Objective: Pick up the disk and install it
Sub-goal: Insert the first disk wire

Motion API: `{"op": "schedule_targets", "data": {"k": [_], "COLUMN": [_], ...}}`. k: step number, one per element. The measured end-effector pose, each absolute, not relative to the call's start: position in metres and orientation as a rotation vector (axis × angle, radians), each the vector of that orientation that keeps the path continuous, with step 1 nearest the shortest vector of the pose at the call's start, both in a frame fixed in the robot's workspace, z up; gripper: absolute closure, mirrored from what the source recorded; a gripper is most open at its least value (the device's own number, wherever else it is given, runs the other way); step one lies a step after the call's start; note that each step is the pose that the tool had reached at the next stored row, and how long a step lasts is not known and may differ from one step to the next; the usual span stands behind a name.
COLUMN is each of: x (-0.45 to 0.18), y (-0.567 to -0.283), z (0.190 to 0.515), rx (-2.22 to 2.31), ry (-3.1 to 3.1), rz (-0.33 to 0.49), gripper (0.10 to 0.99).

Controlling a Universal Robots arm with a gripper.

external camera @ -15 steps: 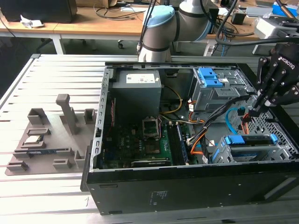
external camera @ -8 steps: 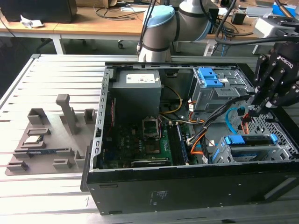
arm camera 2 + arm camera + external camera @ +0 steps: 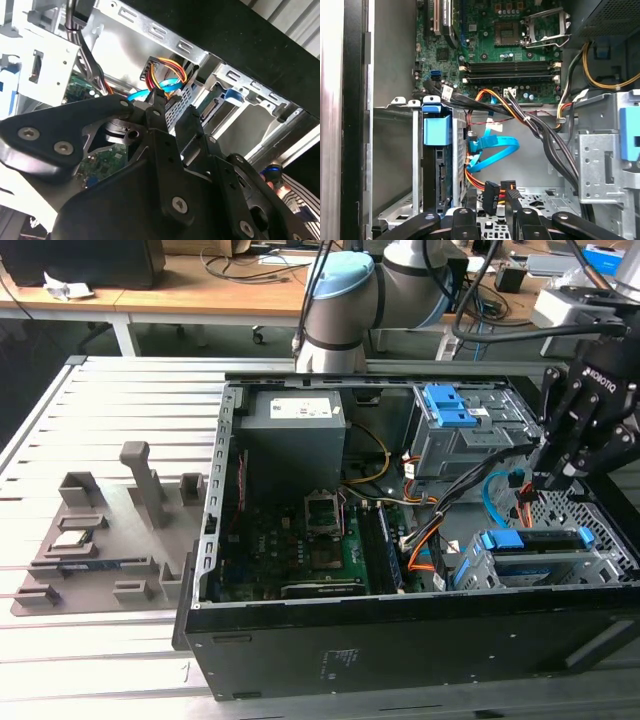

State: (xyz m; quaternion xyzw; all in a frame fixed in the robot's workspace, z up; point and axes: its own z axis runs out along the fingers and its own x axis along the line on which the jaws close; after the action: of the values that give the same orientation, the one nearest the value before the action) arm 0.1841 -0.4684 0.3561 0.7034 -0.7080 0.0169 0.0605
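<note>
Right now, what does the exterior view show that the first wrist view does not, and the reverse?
Exterior view alone: the grey plastic fixture tray on the slatted metal table, the large grey power-supply box, the arm's blue-capped joint.
First wrist view alone: black memory slots close up.
Both: green motherboard, blue-framed silver disk in its bay, black hand.

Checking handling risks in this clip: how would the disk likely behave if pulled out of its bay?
The disk looks rigid, probably dense for its size. It stands on edge in a metal bay, so it would likely slide straight rather than tip. Its blue bracket may flex slightly.
</note>
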Motion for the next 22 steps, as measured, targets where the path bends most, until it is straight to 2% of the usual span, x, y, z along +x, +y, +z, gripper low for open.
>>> {"op": "schedule_targets", "data": {"k": [8, 11, 18, 22], "x": [0.184, 0.184, 0.184, 0.183], "y": [-0.468, -0.468, -0.473, -0.493], "z": [0.352, 0.353, 0.353, 0.352], "rx": [2.121, 2.118, 2.115, 2.112], "ry": [-2.136, -2.133, -2.13, -2.128], "rz": [0.066, 0.072, 0.078, 0.083], "gripper": [0.725, 0.918, 0.918, 0.918]}}
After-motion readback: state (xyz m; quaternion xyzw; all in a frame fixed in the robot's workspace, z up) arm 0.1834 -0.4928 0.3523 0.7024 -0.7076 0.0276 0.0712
